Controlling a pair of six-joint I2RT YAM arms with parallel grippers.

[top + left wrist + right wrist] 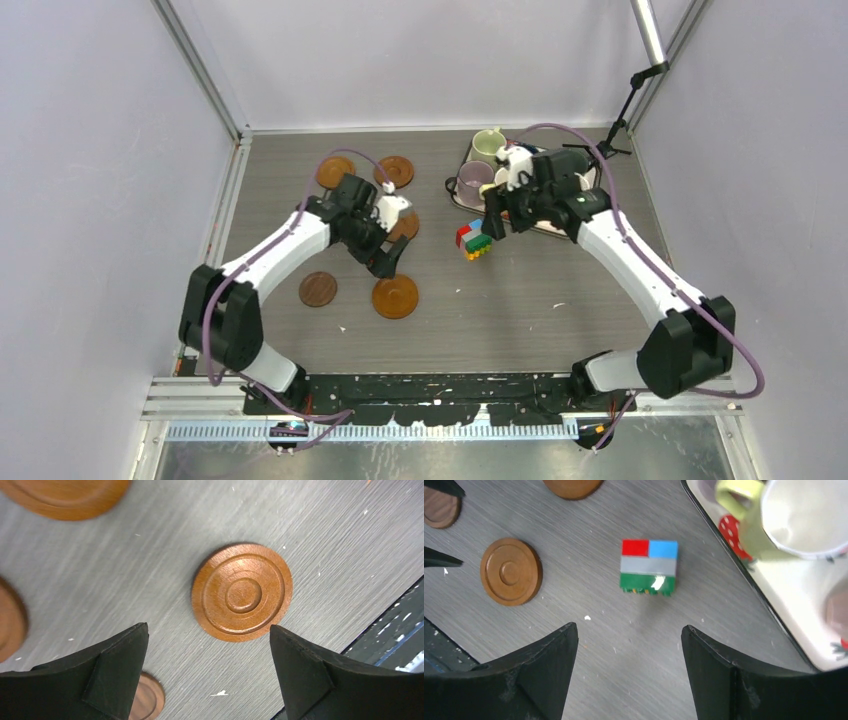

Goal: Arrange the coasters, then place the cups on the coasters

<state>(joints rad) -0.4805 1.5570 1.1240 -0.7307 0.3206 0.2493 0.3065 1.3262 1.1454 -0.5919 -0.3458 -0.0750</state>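
Several brown coasters lie on the left half of the table: two at the back (335,171) (394,171), a darker one (318,289), and a lighter one (395,296). Another coaster (406,228) is partly under the left arm. My left gripper (389,260) hangs open just above and behind the front lighter coaster (242,591), holding nothing (209,630). A light green cup (488,143) and a mauve cup (472,180) stand at the back right. My right gripper (497,215) is open and empty (630,627) beside them, over bare table.
A multicoloured block toy (474,240) sits on the table just ahead of the right gripper (649,566). The cups stand on a white strawberry-print tray (784,600), mostly hidden under the right arm in the top view. Grey walls enclose three sides.
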